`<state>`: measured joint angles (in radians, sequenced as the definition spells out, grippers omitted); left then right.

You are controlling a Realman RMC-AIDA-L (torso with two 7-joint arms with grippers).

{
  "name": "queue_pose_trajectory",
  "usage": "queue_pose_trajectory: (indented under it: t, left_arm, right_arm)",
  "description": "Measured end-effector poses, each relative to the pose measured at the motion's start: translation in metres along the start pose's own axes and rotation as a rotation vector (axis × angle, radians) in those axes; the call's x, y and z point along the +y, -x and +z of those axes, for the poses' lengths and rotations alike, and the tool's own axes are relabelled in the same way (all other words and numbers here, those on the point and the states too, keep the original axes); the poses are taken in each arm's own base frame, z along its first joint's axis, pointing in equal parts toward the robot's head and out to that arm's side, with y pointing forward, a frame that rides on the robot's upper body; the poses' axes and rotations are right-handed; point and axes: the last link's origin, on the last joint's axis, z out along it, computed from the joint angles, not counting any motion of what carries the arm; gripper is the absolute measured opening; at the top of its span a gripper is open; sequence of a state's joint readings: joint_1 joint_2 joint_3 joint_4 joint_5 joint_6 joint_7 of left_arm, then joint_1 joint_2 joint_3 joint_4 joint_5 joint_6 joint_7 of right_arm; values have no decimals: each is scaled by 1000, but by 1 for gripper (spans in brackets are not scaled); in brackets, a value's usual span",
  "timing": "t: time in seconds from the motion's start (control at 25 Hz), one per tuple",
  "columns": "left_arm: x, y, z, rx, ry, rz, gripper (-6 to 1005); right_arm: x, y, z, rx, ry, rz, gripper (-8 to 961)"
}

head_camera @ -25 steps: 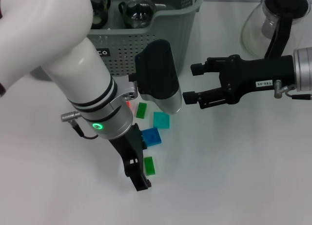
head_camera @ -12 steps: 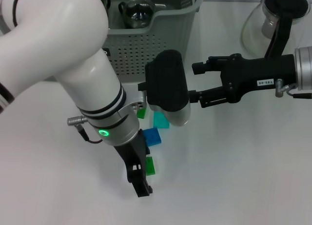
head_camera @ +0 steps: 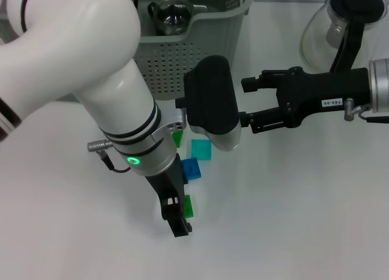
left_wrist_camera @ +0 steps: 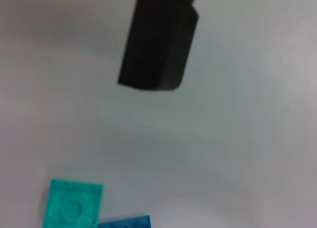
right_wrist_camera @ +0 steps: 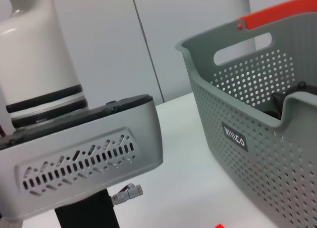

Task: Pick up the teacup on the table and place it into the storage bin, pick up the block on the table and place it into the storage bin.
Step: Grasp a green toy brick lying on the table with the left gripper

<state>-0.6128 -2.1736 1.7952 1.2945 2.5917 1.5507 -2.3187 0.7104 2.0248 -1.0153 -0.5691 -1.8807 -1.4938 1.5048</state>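
The grey-green storage bin [head_camera: 182,55] stands at the back and also shows in the right wrist view [right_wrist_camera: 257,119]. A glass teacup [head_camera: 172,13] lies inside it. Several blocks lie on the table in front of the bin: a small green one [head_camera: 177,138], a teal one [head_camera: 201,149], a blue one [head_camera: 191,169] and a green one [head_camera: 188,205]. The teal block [left_wrist_camera: 74,205] and blue block [left_wrist_camera: 126,223] show in the left wrist view. My left gripper [head_camera: 176,222] points down, just left of the near green block. My right gripper [head_camera: 246,102] is open and empty, right of the blocks.
A glass carafe with a black handle [head_camera: 343,28] stands at the back right. My left arm's bulky wrist housing [head_camera: 211,104] hangs between the bin and my right gripper. White table stretches to the front and right [head_camera: 292,219].
My left arm has shifted a little to the right and its gripper sits slightly nearer the near green block. The blocks and my right gripper have hardly moved.
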Motion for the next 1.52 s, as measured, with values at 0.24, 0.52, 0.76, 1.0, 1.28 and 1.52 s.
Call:
queue_pose_trajectory:
  t: [0.24,0.52,0.76,1.0,1.28,1.52]
  left_arm:
    - [3,-2,2,-14,2,16,881]
    - [4,-3,3,-12,-1,7,849]
    - [3,-6,2,-3,-15,-9,815]
    - [5,-7,4,-9,-15,-2,769]
    - [6,-8,6,-13,-16,6,715]
    - [7,-8,6,-12,-19,6,658]
  right_arm:
    - [-1,0,0,1,-5,0,908]
    - [-1,0,0,-1,-8,1,905]
    - [-2,0,-1,-4,-18,-5,903]
    - [-3,0,0,-5,-23,-8,901]
    - [-3,-1,0,-4,-27,-6,898]
    - [-3,-3,0,-4,-32,-4,896]
